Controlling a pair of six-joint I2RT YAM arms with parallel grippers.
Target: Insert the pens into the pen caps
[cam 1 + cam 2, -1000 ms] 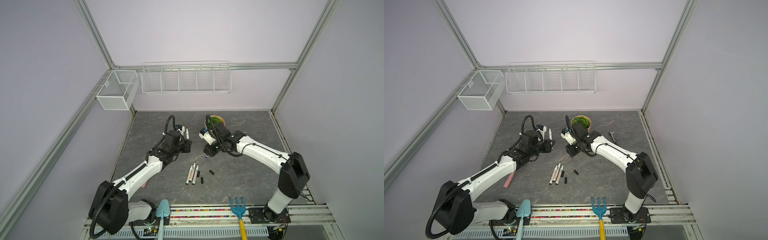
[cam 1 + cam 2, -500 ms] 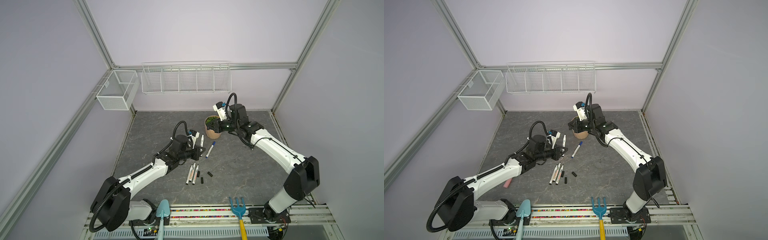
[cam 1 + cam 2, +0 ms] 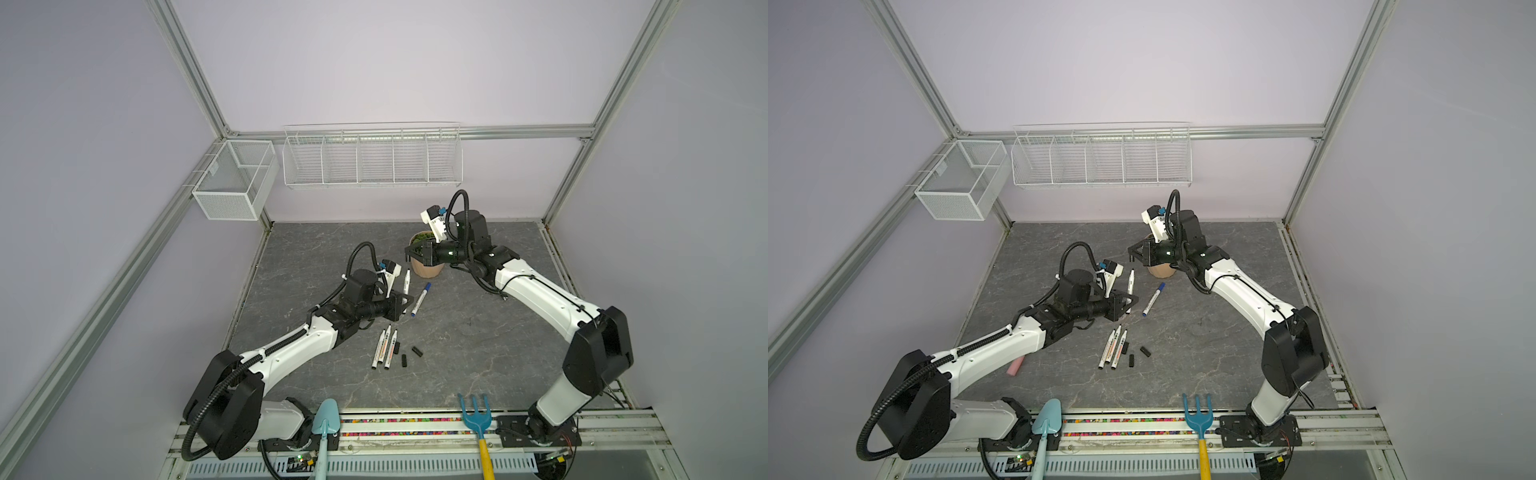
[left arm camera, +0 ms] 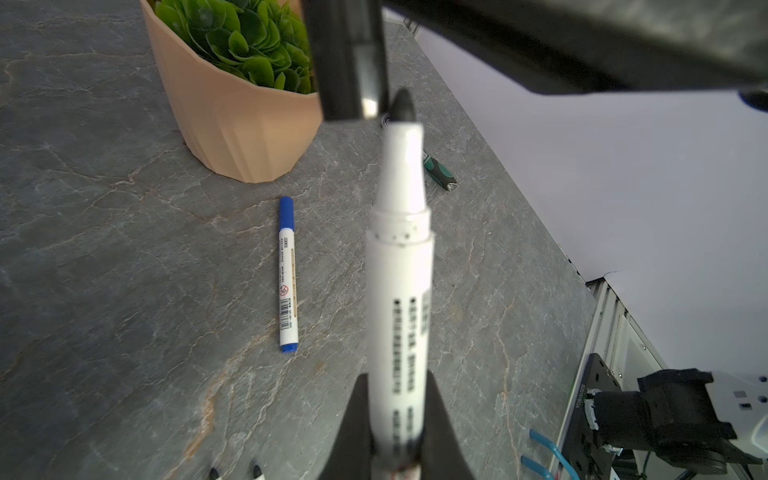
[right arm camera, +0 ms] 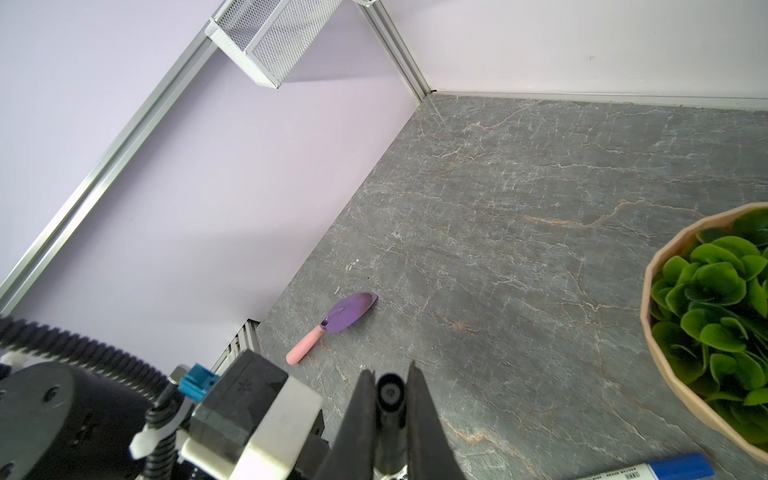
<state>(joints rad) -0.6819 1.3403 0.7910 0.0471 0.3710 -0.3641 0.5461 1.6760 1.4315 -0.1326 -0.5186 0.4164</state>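
Though farther before, cap (image 5: 390, 392) nearer pen (image 4: 399, 270).

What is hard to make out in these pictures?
- Held white marker pen: label blurred, left wrist view, too near the lens.
- Purple trowel with pink handle: in a top view, blade hidden by the left arm.
- Green-handled tool: same view, shaft behind that pen.

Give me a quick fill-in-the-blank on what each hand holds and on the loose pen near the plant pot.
1. The left hand is shut on a white pen whose bare tip is ____.
2. The right hand is shut on a small black ____.
3. The capped pen lying alone on the table has ____ ends.
Missing: black; cap; blue.
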